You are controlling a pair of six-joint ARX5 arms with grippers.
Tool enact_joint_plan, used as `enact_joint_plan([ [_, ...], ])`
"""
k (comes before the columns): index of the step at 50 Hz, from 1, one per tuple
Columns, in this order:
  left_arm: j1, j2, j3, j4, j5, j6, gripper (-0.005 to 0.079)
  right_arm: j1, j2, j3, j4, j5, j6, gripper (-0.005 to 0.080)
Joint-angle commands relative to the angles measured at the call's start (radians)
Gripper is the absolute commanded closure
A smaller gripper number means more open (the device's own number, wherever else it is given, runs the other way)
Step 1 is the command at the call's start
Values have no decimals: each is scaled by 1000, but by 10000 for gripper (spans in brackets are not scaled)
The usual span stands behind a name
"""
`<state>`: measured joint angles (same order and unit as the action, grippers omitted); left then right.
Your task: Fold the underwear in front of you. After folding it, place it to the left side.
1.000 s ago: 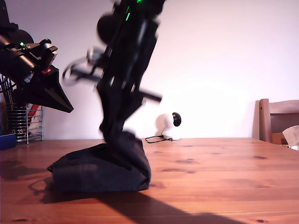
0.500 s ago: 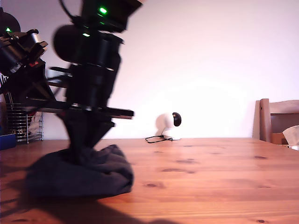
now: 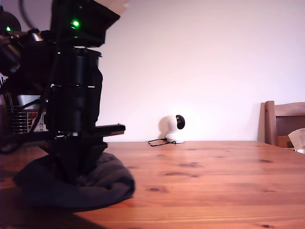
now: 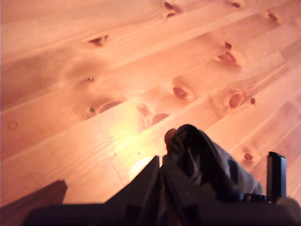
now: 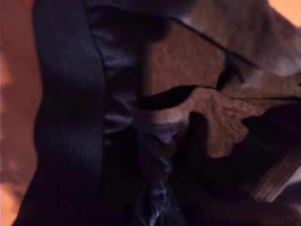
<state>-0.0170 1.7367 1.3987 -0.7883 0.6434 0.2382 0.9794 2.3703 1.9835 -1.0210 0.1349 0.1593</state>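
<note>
The underwear (image 3: 107, 183) is a dark, rumpled heap on the wooden table (image 3: 214, 186) at the exterior view's left. A big black arm (image 3: 76, 114) stands over it with its jaws down in the cloth. Another arm (image 3: 12, 47) shows behind it at that view's left edge. In the first wrist view my first gripper (image 4: 214, 167) is shut on a bunched fold of the underwear (image 4: 197, 155) above bare boards. The second wrist view is filled by the underwear (image 5: 188, 94) and its wide waistband (image 5: 70, 108) from very near. My second gripper's fingers do not show clearly there.
A small white round device (image 3: 170, 129) with a black cable sits at the table's far edge. A wooden chair (image 3: 281, 121) stands at the exterior view's right. A wire rack (image 3: 21, 124) is behind the arms at that view's left.
The big arm has moved toward the exterior view's left and lower, dragging the underwear with it. The raised column of cloth has sunk into a flatter heap.
</note>
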Motion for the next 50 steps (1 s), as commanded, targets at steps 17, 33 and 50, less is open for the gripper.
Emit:
enact_joint_plan([
  [17, 1, -24, 10, 1, 8, -3, 761, -140, 71, -37, -191, 217, -5, 765],
  [33, 1, -24, 10, 10, 24, -4, 762, -138, 68, -37, -203, 216, -10, 639],
  [50, -6, -24, 10, 37, 37, -14, 762, -107, 67, 19, -225, 210, -18, 451],
])
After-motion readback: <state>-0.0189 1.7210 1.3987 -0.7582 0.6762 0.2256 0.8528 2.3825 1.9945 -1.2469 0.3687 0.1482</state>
